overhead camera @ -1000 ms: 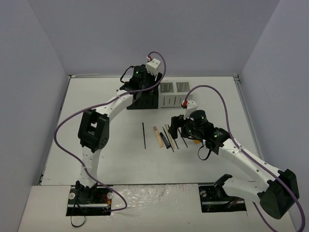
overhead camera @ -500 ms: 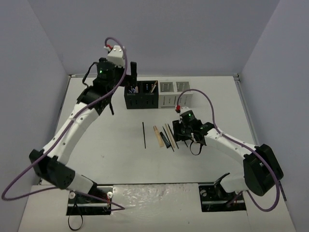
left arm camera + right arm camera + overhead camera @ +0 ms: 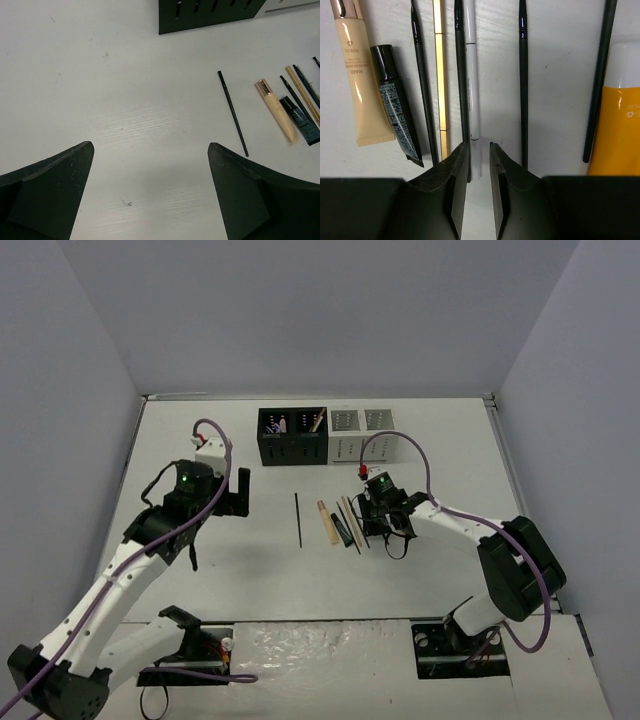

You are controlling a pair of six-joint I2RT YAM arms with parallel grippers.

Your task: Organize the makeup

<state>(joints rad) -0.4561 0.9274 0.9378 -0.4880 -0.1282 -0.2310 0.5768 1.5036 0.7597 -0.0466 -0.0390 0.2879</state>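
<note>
White pencil [image 3: 472, 75], parallel with the other makeup [image 3: 357, 75] on the bench [image 3: 560, 50], runs ahead from between the narrowed fingers of the right claw [image 3: 479, 150], aligned for pinching, though I cannot tell whether it grips; the left claw [image 3: 150, 145] gapes empty, that row ahead-right.

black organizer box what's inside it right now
From above, the black organizer box holds a lilac item in its left compartment and a tan stick leaning in the right one. Their lower ends are hidden by the walls, and anything deeper is too dark to tell.
</note>
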